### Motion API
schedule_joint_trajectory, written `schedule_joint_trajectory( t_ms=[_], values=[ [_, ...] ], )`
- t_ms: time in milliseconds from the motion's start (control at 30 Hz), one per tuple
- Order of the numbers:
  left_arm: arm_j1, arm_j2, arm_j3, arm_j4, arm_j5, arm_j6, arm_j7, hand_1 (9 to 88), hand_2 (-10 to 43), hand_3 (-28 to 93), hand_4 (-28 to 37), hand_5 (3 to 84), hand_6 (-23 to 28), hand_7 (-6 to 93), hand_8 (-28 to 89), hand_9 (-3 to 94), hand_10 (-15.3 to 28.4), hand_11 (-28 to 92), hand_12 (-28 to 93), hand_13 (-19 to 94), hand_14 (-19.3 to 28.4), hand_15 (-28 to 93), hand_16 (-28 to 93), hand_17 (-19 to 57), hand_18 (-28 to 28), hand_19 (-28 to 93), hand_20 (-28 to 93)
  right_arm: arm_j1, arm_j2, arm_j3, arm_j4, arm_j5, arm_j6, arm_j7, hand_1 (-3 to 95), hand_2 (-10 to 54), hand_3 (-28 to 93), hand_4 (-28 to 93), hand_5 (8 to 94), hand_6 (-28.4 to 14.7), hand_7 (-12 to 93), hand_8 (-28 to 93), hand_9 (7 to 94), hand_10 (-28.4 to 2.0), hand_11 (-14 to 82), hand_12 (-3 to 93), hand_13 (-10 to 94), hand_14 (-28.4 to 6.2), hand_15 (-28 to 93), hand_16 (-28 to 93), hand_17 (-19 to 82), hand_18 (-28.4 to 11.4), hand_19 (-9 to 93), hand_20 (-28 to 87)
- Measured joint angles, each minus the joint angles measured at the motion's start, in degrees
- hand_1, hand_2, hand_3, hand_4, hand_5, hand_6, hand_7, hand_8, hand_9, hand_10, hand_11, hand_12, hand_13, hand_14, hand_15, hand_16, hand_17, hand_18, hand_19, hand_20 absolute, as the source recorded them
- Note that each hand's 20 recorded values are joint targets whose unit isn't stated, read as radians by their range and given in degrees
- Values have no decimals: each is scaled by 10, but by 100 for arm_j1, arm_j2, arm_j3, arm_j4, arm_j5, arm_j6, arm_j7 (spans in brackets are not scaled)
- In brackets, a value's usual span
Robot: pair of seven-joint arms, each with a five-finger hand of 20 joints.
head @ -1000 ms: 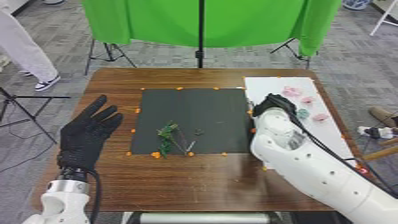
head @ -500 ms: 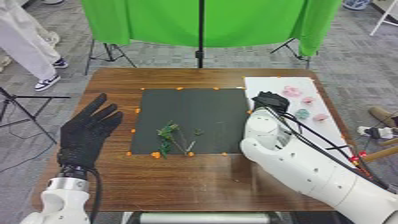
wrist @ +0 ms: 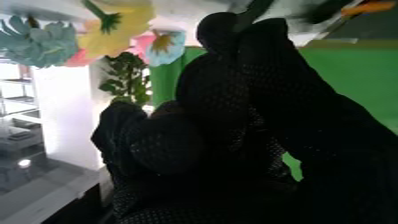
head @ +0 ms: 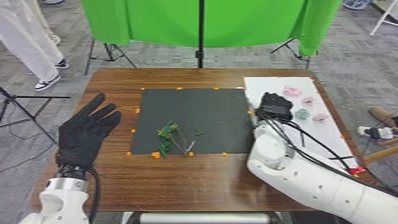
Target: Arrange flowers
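In the head view, the right hand (head: 275,105) is over the left part of the white sheet (head: 266,85), left of the pink flowers (head: 292,91) and a teal flower (head: 302,114). Green sprigs (head: 166,131) and thin stems lie on the dark mat (head: 197,103). My left hand (head: 82,134) is open beside the mat's left side. In the right wrist view, the right hand (wrist: 222,100) has curled fingers and pinches a dark green stem (wrist: 256,9) at its tips; the stem's far end is cut off. A yellow flower (wrist: 120,27) and a blue one (wrist: 40,42) show beyond.
Orange markers (head: 155,155) line the mat. A red item (head: 356,170) sits near the table's right edge. Cables run along the right arm. A green cloth (head: 160,25) hangs on a stand behind the brown table (head: 178,185).
The right hand has drawn slightly back toward the robot and turned, and its forearm has shifted. The left hand has stayed nearly still.
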Motion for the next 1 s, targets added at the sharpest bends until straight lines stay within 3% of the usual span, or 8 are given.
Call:
schedule_joint_trajectory(
  t_ms=[233, 400, 600, 1000],
  values=[
    [13, 4, 0, 0, 0, -1, 39, 259, 75, 799, -201, 401, 100, 132, -97, 374, 207, 256, 112, 272, 275, 537, -84, -84, 281, 581, 40, 96, 289, -195, 13, -128, 712, 115, 556, -95, 761, -283, 936, -41, 228, 97, 883, -116, 548, 269, 775, -123, 840, 195, 412, -255, 932, 708],
    [49, 35, 2, 0, -1, -1, 98, 259, 75, 799, -202, 400, 100, 132, -96, 374, 207, 257, 112, 272, 275, 537, -84, -85, 281, 580, 39, 124, 392, -91, -202, -159, 716, 169, 546, -95, 784, -283, 937, -47, 237, 104, 888, -118, 551, 268, 781, -126, 844, 196, 417, -260, 932, 718],
    [103, 79, -9, -15, -2, 7, 141, 259, 74, 801, -202, 400, 100, 132, -96, 374, 207, 257, 112, 272, 275, 537, -84, -85, 281, 580, 38, 96, 409, 193, -970, -270, 665, 179, 543, -95, 797, -283, 937, -52, 247, 107, 891, -121, 555, 271, 784, -132, 850, 199, 421, -267, 932, 728],
    [145, 80, -78, -40, 1, 6, 117, 259, 75, 799, -203, 400, 99, 132, -97, 374, 207, 258, 112, 271, 275, 538, -83, -86, 281, 580, 39, -297, -268, 851, -1965, -456, 262, -253, 543, -95, 806, -283, 937, -55, 258, 108, 896, -126, 565, 271, 792, -135, 856, 201, 430, -275, 932, 744]
  ],
)
